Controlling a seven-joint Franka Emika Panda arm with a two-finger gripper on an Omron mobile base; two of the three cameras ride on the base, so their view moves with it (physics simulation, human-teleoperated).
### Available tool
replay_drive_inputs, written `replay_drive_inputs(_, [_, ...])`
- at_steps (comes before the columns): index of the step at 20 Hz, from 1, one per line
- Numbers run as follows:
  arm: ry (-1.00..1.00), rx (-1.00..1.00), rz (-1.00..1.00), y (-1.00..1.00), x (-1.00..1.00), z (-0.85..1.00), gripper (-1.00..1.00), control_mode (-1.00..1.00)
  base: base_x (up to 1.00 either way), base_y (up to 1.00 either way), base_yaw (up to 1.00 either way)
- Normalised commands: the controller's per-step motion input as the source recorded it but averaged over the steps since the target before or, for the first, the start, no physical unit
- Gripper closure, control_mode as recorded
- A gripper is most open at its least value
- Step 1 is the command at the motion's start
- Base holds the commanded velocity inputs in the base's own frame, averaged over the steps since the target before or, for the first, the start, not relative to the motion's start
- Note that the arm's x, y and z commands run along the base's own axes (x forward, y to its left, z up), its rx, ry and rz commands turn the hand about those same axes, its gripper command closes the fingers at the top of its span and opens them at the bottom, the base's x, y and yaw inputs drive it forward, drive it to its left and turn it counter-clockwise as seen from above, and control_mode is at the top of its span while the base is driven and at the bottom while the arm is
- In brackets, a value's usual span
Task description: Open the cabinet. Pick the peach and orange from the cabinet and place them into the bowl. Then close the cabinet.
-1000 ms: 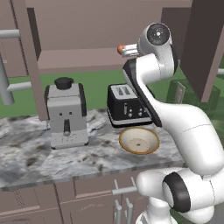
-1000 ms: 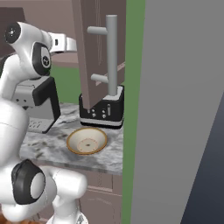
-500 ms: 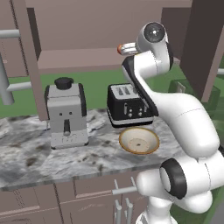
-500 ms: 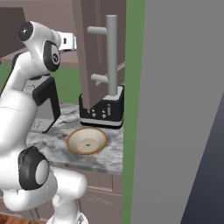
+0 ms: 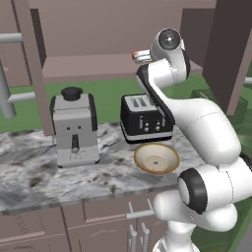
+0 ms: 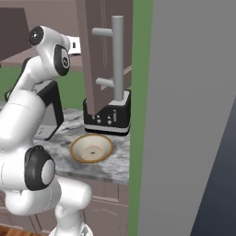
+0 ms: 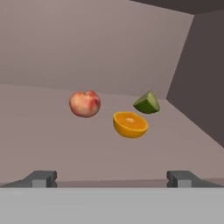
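The cabinet (image 5: 103, 69) stands open, one door (image 6: 99, 50) with a grey bar handle (image 6: 117, 55) swung out over the toaster. On its shelf, in the hand view, lie the reddish peach (image 7: 85, 103), the cut orange (image 7: 130, 124) to its right, and a green wedge of fruit (image 7: 147, 103) behind that. My gripper (image 7: 111, 179) is open and empty, level with the shelf's front edge and short of the fruit. My hand (image 5: 140, 55) reaches towards the shelf from the right. The tan-rimmed bowl (image 5: 156, 158) (image 6: 92, 148) sits empty on the counter in front of the toaster.
A black toaster (image 5: 146, 118) (image 6: 107, 115) stands behind the bowl and a grey coffee machine (image 5: 74, 128) to its left on the marble counter (image 5: 34, 177). The other cabinet door (image 5: 226, 49) hangs open at the upper left. A grey wall (image 6: 193, 115) closes off the right.
My arm has stretched up and forward, carrying the hand a little closer to the cabinet shelf. The jaws stayed open. The bowl and appliances have not moved.
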Motion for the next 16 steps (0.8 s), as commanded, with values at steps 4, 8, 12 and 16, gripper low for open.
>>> replay_drive_inputs(4, [0.0, 0.0, 0.0, 0.0, 0.39, -0.07, -1.0, -1.0, 0.0, 0.0, 0.0])
replay_drive_inputs(8, [0.02, 0.03, 0.0, 0.0, 0.41, -0.02, -1.0, -1.0, 0.0, 0.0, 0.0])
replay_drive_inputs(12, [0.05, 0.03, 0.0, 0.05, 0.48, 0.0, -1.0, -1.0, 0.0, 0.0, 0.0])
replay_drive_inputs(16, [0.07, 0.03, 0.0, 0.14, 0.48, 0.0, -1.0, -1.0, 0.0, 0.0, 0.0])
